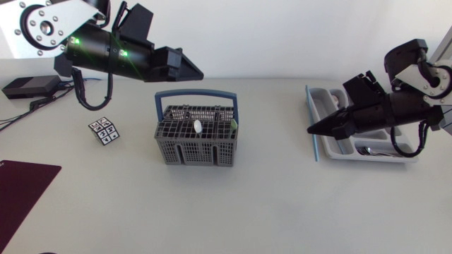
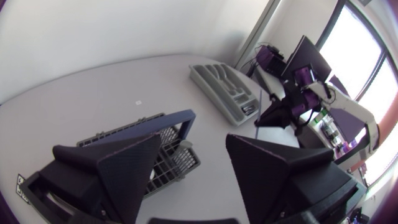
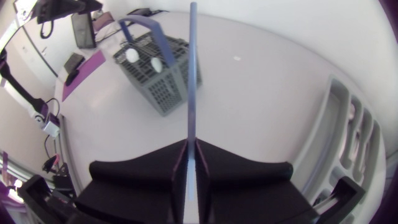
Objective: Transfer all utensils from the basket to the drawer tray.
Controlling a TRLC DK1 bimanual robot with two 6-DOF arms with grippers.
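Two grippers up – R gripper (image 3: 191, 144) pinching blue straw (image 3: 192, 74) beside drawer tray (image 3: 336, 118); L gripper (image 2: 193, 158) spread wide above cutlery basket (image 1: 196, 144).

Silver-grey links, black joints, green lights on left arm (image 1: 106, 51); wedge jaws.

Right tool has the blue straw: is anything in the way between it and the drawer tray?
Nothing visible does. The right tool is shut on the blue straw right beside the drawer tray, with only a strip of bare table between them. Only the right arm itself overhangs the tray.
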